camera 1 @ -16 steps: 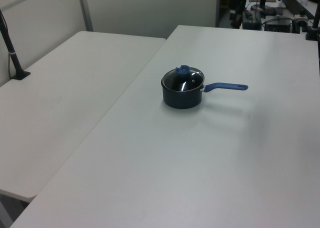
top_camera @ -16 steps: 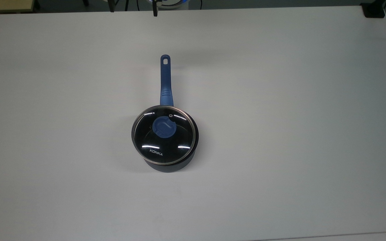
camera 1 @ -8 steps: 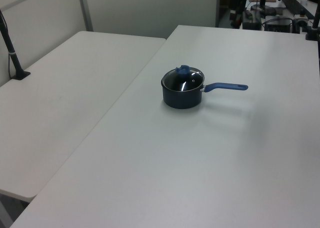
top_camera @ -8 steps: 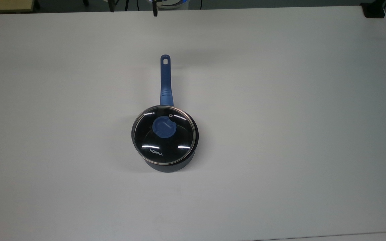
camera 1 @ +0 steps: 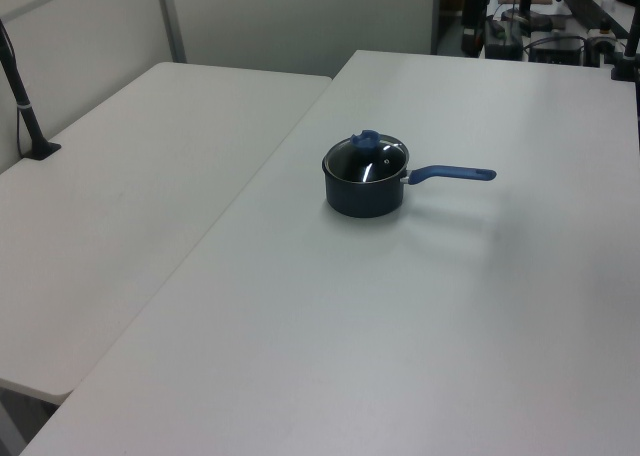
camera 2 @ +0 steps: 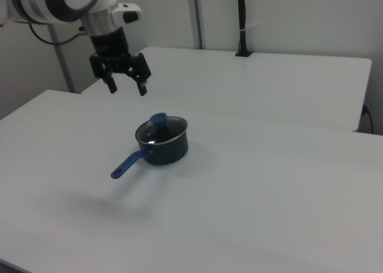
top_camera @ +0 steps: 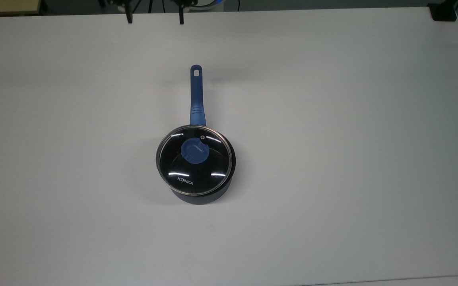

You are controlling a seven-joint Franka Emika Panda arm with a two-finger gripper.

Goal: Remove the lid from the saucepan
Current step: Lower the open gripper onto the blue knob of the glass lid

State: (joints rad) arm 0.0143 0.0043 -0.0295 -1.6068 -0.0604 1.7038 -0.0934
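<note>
The saucepan [top_camera: 202, 195] [camera 1: 364, 192] [camera 2: 164, 150], a small dark navy pot, stands near the middle of the white table [top_camera: 332, 159]. Its long blue handle [top_camera: 196, 95] [camera 2: 127, 163] points toward the top view's upper edge. The glass lid [top_camera: 191, 176] [camera 2: 169, 129] rests on the saucepan, steel rim all round, blue knob [top_camera: 195, 151] [camera 1: 366, 138] [camera 2: 158, 118] at its centre. My gripper [camera 2: 127, 88] [top_camera: 154, 18] hangs open and empty above the table, beyond the handle's end. It is well apart from the pot.
A second white table [camera 1: 120, 206] adjoins this one on the left view's left, with a black post [camera 1: 22, 96] clamped to its far edge. A black block [top_camera: 443, 12] sits at the top view's upper right corner. Equipment [camera 1: 545, 31] stands beyond the table's far end.
In the top view the gripper's fingertips have come slightly further in from the upper edge. Saucepan and lid have not moved.
</note>
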